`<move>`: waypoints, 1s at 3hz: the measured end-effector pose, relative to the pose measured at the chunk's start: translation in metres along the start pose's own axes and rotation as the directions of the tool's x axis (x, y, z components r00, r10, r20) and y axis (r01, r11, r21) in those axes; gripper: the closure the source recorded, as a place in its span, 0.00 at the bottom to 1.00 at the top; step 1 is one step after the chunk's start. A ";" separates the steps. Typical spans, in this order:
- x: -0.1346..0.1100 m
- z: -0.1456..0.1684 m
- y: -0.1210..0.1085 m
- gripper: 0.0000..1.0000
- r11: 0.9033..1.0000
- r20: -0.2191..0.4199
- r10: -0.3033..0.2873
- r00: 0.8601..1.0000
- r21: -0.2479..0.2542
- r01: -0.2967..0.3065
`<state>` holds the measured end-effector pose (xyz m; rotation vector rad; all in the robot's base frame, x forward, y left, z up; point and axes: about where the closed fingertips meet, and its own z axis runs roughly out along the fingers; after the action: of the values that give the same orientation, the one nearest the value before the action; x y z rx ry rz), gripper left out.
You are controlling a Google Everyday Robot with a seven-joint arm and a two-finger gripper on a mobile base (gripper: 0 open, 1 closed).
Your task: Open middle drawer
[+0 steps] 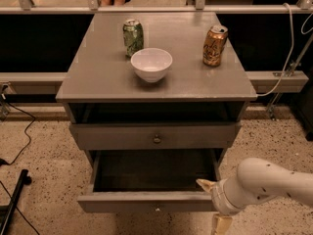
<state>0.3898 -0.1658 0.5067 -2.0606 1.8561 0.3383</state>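
Observation:
The middle drawer (146, 201) is pulled well out of the grey cabinet, and its dark, shallow box looks empty. Its small knob (157, 209) sits at the lower edge of the front. My gripper (213, 204) is at the drawer's front right corner. One tan finger (204, 183) is over the inner side of the front and the other tan finger (221, 224) is below and outside it. The fingers are spread apart and hold nothing. The white arm (264, 182) comes in from the right.
The top drawer (155, 135) with its knob (156, 139) sits above, with a dark gap over it. On the cabinet top (98, 77) stand a white bowl (151, 63), a green can (132, 37) and a brown can (214, 45). Cables and a black stand (12, 199) lie on the floor at the left.

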 end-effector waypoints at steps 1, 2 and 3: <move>0.007 0.005 -0.023 0.00 0.999 0.004 -0.007 1.000 0.035 0.007; 0.009 0.012 -0.052 0.18 0.997 0.022 -0.038 0.999 0.067 0.037; 0.009 0.019 -0.082 0.40 0.994 0.044 -0.068 0.997 0.092 0.064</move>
<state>0.4731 -0.1600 0.4939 -2.0304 1.7393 0.2782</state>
